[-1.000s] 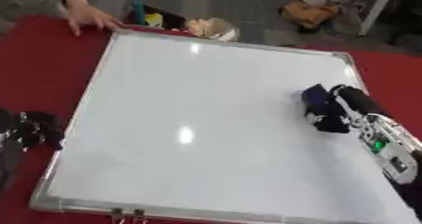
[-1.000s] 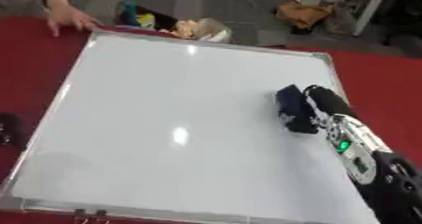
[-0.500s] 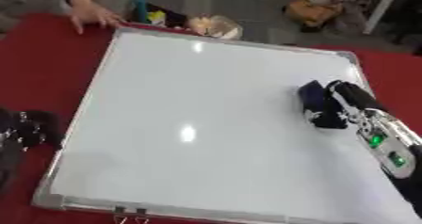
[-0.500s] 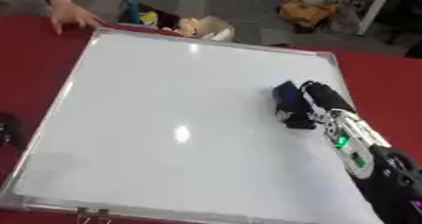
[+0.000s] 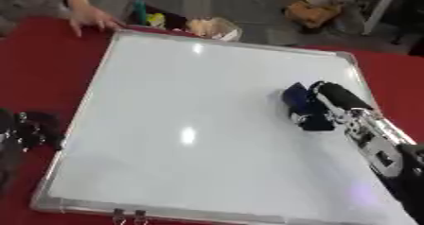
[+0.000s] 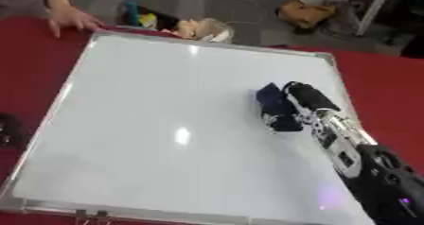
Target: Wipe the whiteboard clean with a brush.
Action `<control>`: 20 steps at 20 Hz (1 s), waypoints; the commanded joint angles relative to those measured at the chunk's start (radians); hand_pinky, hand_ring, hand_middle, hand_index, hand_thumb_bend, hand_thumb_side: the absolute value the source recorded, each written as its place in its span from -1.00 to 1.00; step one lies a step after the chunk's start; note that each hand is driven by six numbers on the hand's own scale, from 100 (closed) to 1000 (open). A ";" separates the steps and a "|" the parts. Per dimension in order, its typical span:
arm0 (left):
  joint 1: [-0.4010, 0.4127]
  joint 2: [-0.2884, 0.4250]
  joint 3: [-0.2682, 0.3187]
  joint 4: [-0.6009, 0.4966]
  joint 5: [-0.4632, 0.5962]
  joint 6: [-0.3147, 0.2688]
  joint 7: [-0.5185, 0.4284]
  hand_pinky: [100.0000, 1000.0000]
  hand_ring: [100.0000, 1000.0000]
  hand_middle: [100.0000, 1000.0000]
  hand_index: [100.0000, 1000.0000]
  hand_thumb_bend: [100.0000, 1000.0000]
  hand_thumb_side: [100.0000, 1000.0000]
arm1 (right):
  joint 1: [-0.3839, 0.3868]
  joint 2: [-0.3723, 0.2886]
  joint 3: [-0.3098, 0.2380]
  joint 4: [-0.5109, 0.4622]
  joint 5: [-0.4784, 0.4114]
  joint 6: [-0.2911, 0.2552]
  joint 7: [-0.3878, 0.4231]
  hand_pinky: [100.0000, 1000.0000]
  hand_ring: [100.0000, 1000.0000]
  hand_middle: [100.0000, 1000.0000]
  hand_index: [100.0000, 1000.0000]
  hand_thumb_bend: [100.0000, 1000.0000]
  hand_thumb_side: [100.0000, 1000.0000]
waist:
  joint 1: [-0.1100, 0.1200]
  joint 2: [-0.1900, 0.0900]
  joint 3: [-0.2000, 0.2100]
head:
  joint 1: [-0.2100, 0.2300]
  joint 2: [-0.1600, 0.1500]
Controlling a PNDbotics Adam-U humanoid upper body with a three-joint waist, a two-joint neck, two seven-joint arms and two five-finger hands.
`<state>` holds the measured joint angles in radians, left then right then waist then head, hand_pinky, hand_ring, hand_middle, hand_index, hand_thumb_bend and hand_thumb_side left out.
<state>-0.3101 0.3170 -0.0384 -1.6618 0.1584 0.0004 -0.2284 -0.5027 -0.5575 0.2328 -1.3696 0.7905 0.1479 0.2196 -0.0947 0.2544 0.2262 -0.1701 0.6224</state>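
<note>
A: How is the brush judged to handle?
B: As light and soft-faced; it is clasped across its back by the right hand, fingers curled round it, pressed on the whiteboard near its right edge

A: Any writing?
B: None can be read. The left hand is seen on the red table, its fingers apparently curled

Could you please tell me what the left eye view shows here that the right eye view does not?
Only the left eye view shows the left hand well: it rests on the red table just off the whiteboard's left edge, and the right eye view catches only a dark sliver of it at its left border. Only the right eye view shows more of the right arm toward the lower right corner. Both show the whiteboard, the right hand on the dark blue brush over the board's right part, and a person's hand at its far left corner.
</note>
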 commanded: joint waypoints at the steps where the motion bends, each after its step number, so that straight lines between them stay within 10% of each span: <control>1: -0.010 0.016 0.002 -0.017 0.002 -0.001 -0.004 -0.15 -0.02 0.04 0.23 0.38 0.81 | -0.003 0.004 0.031 -0.036 0.011 -0.017 0.021 0.23 0.11 0.01 -0.24 -1.00 -0.23 | 0.008 -0.013 -0.001 | -0.002 -0.003; 20: -0.011 0.015 0.002 -0.017 0.000 0.000 -0.004 -0.15 -0.02 0.04 0.23 0.38 0.81 | 0.024 0.003 0.041 -0.095 0.027 -0.020 0.041 0.23 0.12 0.01 -0.24 -1.00 -0.24 | 0.005 -0.009 -0.004 | 0.005 -0.004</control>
<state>-0.3101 0.3170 -0.0384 -1.6618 0.1585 0.0036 -0.2317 -0.4783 -0.5413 0.2799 -1.4673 0.8156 0.1234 0.2617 -0.0951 0.2574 0.2218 -0.1681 0.6224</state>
